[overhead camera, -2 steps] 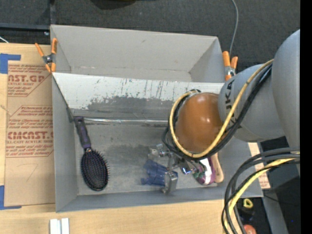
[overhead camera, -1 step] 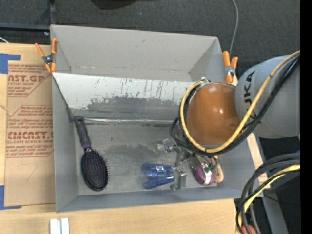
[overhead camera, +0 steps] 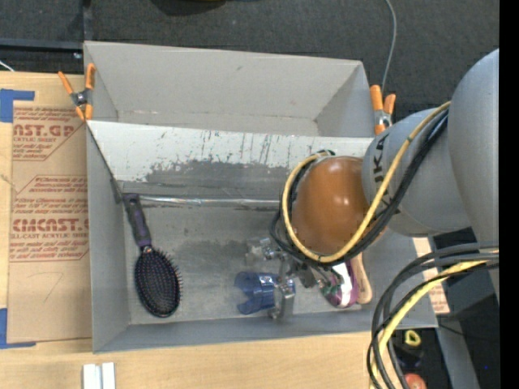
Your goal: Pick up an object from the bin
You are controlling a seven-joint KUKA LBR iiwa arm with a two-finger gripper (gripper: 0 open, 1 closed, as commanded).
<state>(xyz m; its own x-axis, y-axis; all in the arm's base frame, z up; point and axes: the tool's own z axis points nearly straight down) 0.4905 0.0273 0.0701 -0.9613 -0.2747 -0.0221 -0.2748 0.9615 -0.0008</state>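
Grey scuffed metal, streaked with scratches, makes the floor of the bin [overhead camera: 203, 254], and low against its near wall the gripper [overhead camera: 276, 275] is down among the things. Its metal fingers [overhead camera: 284, 297] look spread, pinching nothing. A small blue thing [overhead camera: 253, 290], lumpy and glossy like moulded plastic, lies by the near wall, just left of them and touching the nearer one.

My worry is that the blue piece sits more beside the fingers than between them. If they close here they could nip only its end, and a slick, rounded shape would squirt out or be shoved against the wall. On the other side, a pink, white and green bundle [overhead camera: 345, 286] lies close under the wrist, and the bulky orange cover [overhead camera: 324, 205] with its looped yellow cables [overhead camera: 389, 193] could brush or snag it.

Well apart on the left lies a black hairbrush [overhead camera: 156, 282], oval and bristly, with a purple handle.
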